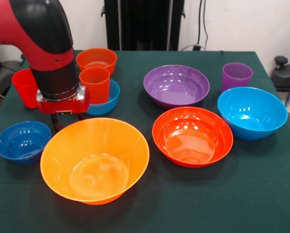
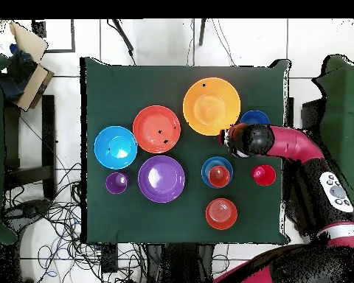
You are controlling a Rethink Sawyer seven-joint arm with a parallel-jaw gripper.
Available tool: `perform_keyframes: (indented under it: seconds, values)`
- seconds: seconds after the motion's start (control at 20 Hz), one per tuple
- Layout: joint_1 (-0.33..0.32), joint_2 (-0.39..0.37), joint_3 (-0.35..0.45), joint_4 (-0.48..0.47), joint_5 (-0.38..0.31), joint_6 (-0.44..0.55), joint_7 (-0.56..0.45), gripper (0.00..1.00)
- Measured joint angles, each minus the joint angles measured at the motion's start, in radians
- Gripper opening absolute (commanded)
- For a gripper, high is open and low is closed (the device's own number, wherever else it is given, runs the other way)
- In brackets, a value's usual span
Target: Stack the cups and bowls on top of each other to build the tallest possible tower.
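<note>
The big yellow-orange bowl [image 1: 94, 160] [image 2: 211, 106] stands at the front left. My gripper [image 1: 67, 120] [image 2: 228, 137] hangs low just behind its far rim, between it and the small light blue bowl [image 1: 113, 94] [image 2: 207, 166]. The orange-red cup [image 1: 95, 83] [image 2: 219, 175] stands upright in that small bowl. The red cup [image 1: 25, 87] [image 2: 263, 175] and the small dark blue bowl [image 1: 24, 141] [image 2: 254, 119] are at the left. The small orange bowl [image 1: 96, 59] [image 2: 221, 213] is at the back. The gripper's tips are partly hidden.
The red-orange bowl [image 1: 192, 136] [image 2: 156, 129], purple bowl [image 1: 176, 85] [image 2: 161, 178], large light blue bowl [image 1: 252, 112] [image 2: 115, 147] and purple cup [image 1: 237, 75] [image 2: 116, 182] stand apart on the right half of the green cloth [image 1: 261, 194]. Nothing else is nested.
</note>
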Motion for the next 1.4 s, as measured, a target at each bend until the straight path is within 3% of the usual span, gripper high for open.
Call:
perform_keyframes:
  seconds: [0.65,1.4]
  values:
    - [0.006,0.014,0.012,-0.052,-0.003,0.044,-0.001,1.0]
    - [0.006,-0.03,0.014,-0.067,-0.003,0.115,-0.001,1.0]
